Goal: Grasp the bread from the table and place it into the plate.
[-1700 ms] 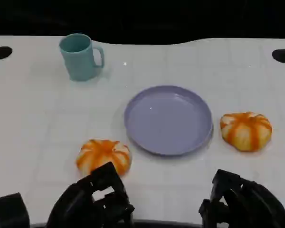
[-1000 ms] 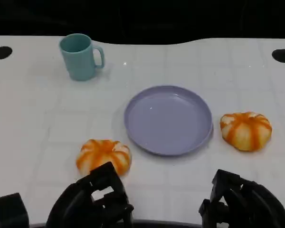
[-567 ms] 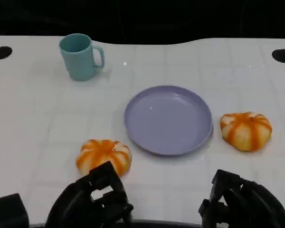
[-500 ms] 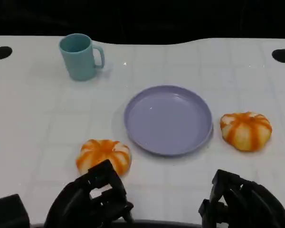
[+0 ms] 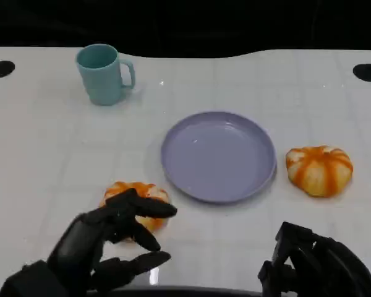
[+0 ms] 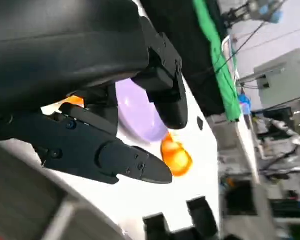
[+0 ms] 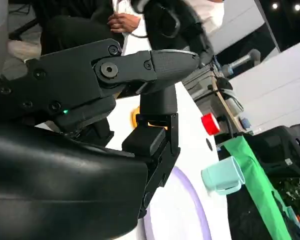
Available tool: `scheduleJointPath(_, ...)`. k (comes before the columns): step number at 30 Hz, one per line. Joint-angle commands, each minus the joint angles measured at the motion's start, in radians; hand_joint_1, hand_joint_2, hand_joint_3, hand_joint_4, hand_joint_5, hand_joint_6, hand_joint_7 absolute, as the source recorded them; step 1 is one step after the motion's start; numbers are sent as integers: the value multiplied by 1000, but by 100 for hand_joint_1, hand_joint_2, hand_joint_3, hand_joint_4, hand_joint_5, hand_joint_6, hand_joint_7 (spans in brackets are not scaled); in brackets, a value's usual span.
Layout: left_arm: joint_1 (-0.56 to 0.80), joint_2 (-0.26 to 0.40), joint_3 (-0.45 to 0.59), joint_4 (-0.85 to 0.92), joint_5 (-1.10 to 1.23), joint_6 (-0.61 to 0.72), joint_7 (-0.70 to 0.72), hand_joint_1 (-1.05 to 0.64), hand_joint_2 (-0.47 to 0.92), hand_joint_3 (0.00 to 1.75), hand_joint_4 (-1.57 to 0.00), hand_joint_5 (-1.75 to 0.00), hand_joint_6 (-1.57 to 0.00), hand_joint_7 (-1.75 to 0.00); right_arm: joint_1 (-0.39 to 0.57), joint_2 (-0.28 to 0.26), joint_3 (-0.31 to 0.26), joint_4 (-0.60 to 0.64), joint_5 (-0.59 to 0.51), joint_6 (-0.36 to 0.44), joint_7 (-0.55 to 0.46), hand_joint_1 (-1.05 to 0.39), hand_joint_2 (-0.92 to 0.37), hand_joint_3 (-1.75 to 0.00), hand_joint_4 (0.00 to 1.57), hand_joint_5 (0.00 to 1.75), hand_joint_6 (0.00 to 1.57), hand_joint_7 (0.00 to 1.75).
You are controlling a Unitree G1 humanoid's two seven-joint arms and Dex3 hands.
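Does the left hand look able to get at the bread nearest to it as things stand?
Probably yes. The left hand is open, its fingers partly spread well above the near bread on the table, upper fingers over its front edge, and nothing lies between them. The plate sits clear beside it.

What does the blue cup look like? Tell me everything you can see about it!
The cup is a pale teal mug, plain and smooth, maybe plastic. It has one looped handle on the side toward the purple plate. It stands upright with its open mouth up, and what shows of its inside looks empty. It sits on the white table, at the far left, apart from everything else. Nothing touches it but the table. The right wrist view shows it too.
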Motion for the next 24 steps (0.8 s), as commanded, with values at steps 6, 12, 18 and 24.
scheduleJointPath(6,-28,178,-14,-192,484,61,109,-62,92,3,-32,-49,-40,0,0,-8,4,0,0,4,-6,-71,-92,-24,85,162,75,139)
scheduleJointPath(12,-76,206,-76,-218,731,131,125,-65,91,1,-30,-37,-32,0,-5,-7,7,5,-4,3,-9,-72,-92,-24,85,161,75,139)
scheduleJointPath(18,-149,203,-157,-175,905,210,96,-63,89,0,-27,-33,-25,0,-9,-5,10,5,-6,7,-13,-72,-92,-23,85,161,76,139)
scheduleJointPath(24,-229,197,-244,-51,1025,267,131,-60,84,0,-30,-29,-28,-1,-5,-3,12,5,-7,0,-10,-71,-92,-24,85,161,75,140)
